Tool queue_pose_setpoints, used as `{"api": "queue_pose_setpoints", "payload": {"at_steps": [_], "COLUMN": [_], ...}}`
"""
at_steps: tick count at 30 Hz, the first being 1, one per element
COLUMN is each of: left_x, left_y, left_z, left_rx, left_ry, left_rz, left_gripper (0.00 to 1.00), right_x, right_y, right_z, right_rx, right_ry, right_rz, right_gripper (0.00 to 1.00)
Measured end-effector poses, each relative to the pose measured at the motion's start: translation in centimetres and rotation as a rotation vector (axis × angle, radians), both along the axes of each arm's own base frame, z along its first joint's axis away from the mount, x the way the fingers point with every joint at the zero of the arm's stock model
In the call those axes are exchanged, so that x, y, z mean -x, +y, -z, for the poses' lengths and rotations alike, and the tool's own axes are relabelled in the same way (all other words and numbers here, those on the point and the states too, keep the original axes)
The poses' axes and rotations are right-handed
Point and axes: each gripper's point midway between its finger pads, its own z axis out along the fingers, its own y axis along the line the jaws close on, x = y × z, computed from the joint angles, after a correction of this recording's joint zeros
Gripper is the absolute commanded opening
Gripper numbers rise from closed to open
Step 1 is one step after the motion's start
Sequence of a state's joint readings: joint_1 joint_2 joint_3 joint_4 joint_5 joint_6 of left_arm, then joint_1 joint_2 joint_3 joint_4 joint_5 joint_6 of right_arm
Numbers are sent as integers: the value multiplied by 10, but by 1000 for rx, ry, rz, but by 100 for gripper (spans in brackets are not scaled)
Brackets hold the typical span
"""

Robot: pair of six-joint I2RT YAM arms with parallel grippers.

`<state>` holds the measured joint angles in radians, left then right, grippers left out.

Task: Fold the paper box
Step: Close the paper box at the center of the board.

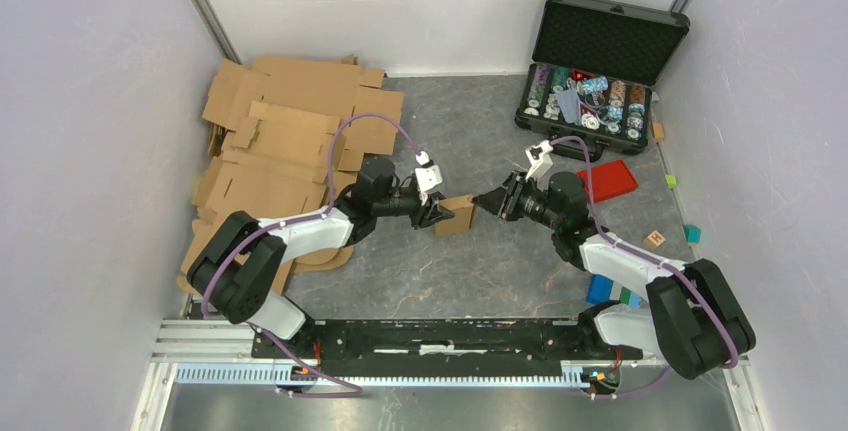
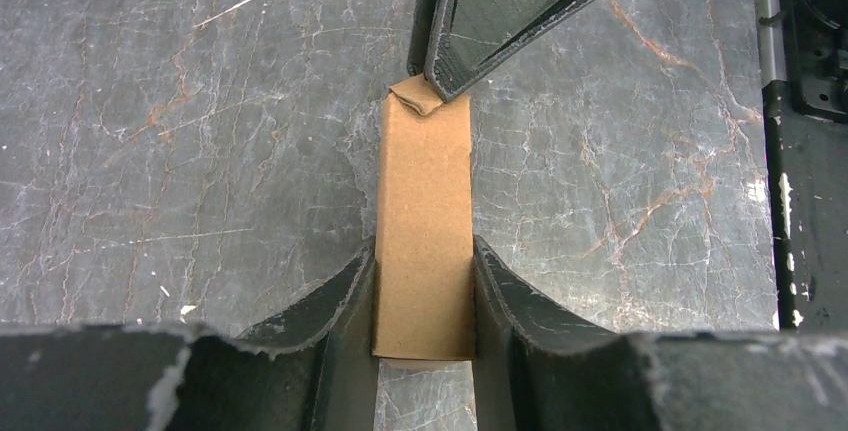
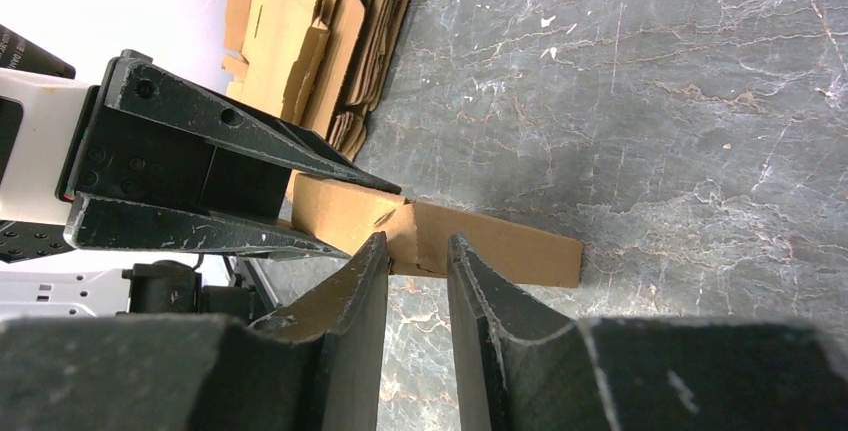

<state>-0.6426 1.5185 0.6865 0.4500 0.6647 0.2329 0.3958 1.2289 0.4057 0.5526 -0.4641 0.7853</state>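
Observation:
The paper box (image 1: 459,215) is a small plain brown cardboard box held just above the grey table between the two arms. My left gripper (image 1: 440,215) is shut on its left end. In the left wrist view the box (image 2: 424,211) sits squeezed between my fingers (image 2: 424,256). My right gripper (image 1: 482,203) has its tips against the box's far end, where a small flap (image 2: 418,99) is creased inward. In the right wrist view the box (image 3: 490,241) lies across my fingertips (image 3: 415,251). The jaws stand a narrow gap apart with nothing between them.
A pile of large brown cardboard sheets (image 1: 290,141) lies at the back left. An open black case (image 1: 598,61) of chips stands at the back right, with a red lid (image 1: 607,181) in front. A wooden cube (image 1: 655,238), a green cube (image 1: 692,234) and blue blocks (image 1: 605,289) lie at the right.

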Motion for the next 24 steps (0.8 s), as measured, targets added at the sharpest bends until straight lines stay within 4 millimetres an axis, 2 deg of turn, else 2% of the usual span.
{"api": "queue_pose_setpoints", "payload": {"at_steps": [8,13,19,21,23,24], "left_x": [0,0,0,0,0,0], "left_y": [0,0,0,0,0,0], "left_z": [0,0,1,1,1,1], "left_rx": [-1,-2,-4,-5,-6,-8], "left_ry": [2,2,5,6,8,10], "left_rz": [0,0,1,0,0,0], "left_gripper": [31,31,31,31,31,31], "right_x": [-1,-4,-6,-6,-5,-5], "right_y": [-1,-3,-5,-6,-7,-7], "right_z": [-1,-2,1,4,6,6], "right_rx": [-8,-1,41,50,54,55], "right_ry": [-2,-14,-37,-33,-25,-23], "right_rz": [-14,-9,-14,-15,-19,-19], "right_gripper": [28,32,33,37,53,57]}}
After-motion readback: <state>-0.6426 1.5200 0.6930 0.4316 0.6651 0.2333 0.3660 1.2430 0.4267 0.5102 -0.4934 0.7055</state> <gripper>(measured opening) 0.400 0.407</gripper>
